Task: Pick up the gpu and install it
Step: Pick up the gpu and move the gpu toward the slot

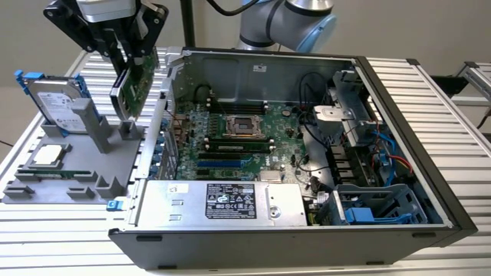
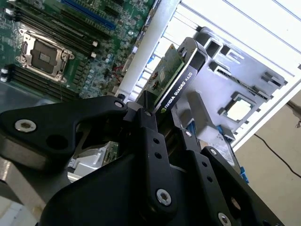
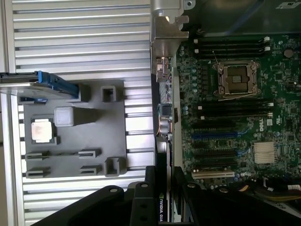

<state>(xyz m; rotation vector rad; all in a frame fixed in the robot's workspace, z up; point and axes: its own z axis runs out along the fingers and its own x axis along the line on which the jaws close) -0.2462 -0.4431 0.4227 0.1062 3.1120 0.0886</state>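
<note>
The gpu [image 1: 137, 89] is a green card with a black casing on one side, hanging upright and tilted in the air above the grey holder [image 1: 69, 178]. It is at the exterior view's upper left, just outside the open computer case [image 1: 268, 53]. My gripper [image 1: 132, 57] is shut on the gpu's upper end. In the second wrist view the gpu [image 2: 171, 77] sticks out edge-on between the black fingers [image 2: 151, 136]. The first wrist view has the gpu [image 3: 161, 209] in line with the case's rear wall, beside the motherboard [image 3: 235, 117].
A silver hard drive [image 1: 57, 103] with blue rails stands in the grey holder, and a square CPU chip [image 1: 48, 154] lies flat on it. Inside the case are the motherboard [image 1: 230, 144], blue slots [image 1: 222, 164], a power supply [image 1: 230, 201] and cables [image 1: 383, 155].
</note>
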